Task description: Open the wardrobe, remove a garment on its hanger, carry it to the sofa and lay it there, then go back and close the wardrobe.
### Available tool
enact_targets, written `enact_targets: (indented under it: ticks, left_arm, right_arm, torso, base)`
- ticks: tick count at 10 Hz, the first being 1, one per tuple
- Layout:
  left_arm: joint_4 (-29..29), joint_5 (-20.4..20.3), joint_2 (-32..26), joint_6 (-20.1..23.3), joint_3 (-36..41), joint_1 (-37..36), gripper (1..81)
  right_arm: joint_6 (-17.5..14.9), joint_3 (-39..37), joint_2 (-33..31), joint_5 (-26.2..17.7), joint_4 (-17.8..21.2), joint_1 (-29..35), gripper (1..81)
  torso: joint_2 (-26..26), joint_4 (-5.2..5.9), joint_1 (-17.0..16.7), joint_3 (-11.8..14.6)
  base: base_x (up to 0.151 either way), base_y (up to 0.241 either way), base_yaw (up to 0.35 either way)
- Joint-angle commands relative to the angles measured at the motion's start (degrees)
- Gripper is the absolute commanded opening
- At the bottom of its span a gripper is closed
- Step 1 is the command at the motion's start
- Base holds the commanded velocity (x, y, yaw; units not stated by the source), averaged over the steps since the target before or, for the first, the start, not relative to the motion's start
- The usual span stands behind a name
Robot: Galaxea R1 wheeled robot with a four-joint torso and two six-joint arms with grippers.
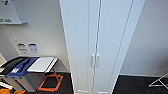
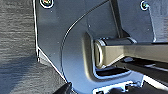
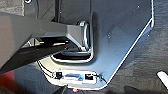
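Observation:
The wardrobe (image 1: 100,37) stands straight ahead in the head view, tall, narrow and white, with both full-height doors shut. Its two small white vertical handles (image 1: 95,60) sit side by side at mid-height along the centre seam. Both wrist views look down past the robot's own dark plate and jointed bar onto dark carpet.
Left of the wardrobe stand waste bins (image 1: 22,72) with black and blue lids and a white-topped orange frame (image 1: 51,82) on the dark floor. A thin metal frame (image 1: 158,82) lies at the right edge. White walls flank the wardrobe, with signs (image 1: 27,47) on the left wall.

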Motion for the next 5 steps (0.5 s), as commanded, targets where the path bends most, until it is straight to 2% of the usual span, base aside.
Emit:
enact_targets:
  ticks: [1, 5]
  left_arm:
    - [0.41, 3.05, -0.15, 0.05, 0.22, -2.33, 81.1]
    - [0.41, 3.05, -0.16, 0.05, 0.22, -2.06, 81.1]
  right_arm:
    - [-0.35, 0.29, 0.45, -3.19, -0.57, 1.74, 81.1]
    - [-0.26, 0.29, 0.45, -3.1, -0.31, 2.0, 81.1]
  torso:
    - [0.0, 0.0, 0.05, 0.0]
    - [0.07, 0.0, 0.15, -0.02]
  base:
    - [0.1, 0.0, 0.0]
    - [0.101, 0.0, 0.0]
